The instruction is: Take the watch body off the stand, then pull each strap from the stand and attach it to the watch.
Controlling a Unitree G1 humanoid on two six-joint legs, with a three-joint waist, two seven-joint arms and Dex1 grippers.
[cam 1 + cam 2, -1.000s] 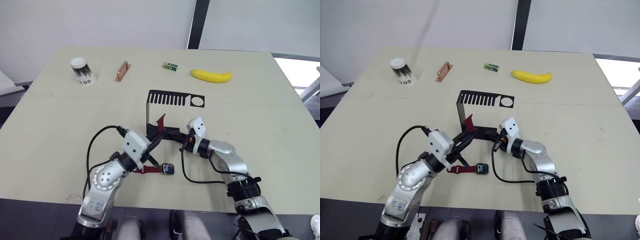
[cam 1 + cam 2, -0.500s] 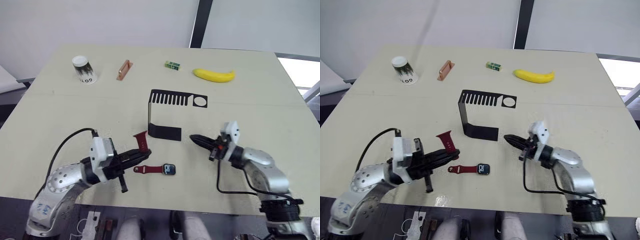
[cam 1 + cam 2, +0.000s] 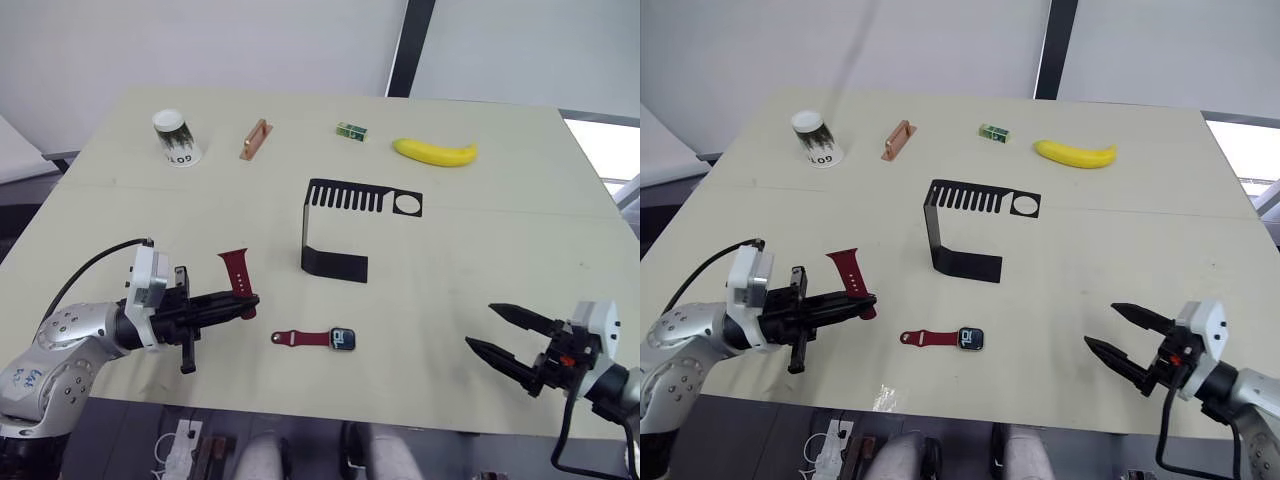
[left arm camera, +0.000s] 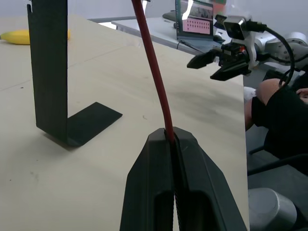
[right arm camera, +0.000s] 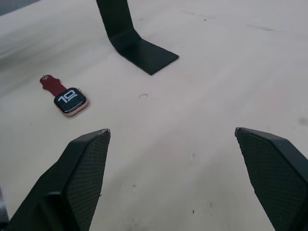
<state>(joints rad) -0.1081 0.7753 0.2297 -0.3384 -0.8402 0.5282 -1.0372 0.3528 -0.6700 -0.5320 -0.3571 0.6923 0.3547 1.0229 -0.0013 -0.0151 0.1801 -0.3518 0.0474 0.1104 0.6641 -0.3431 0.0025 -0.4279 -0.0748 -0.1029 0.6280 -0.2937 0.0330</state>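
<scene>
While left hand (image 3: pixel 243 304) is clamped on one strap (image 3: pixel 236 276) nr table's (image 3: pixel 520 230) left front edge, watch body (image 3: pixel 342 339) w/ other strap (image 3: pixel 300 338) lies mid-front, stand (image 3: pixel 345 225) behind; right hand (image 3: pixel 497 333) fingers apart, front right corner.

Watch body (image 3: pixel 343 339) flat on table, one dark-red strap (image 3: pixel 301 338) attached; second strap (image 3: pixel 237 280) upright in left claw (image 3: pixel 243 303); black stand (image 3: pixel 345 228) empty.

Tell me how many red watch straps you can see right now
2. One strap is pinched upright in the shut left gripper, clear of the stand. The other strap lies flat on the table, joined to the watch body.
</scene>
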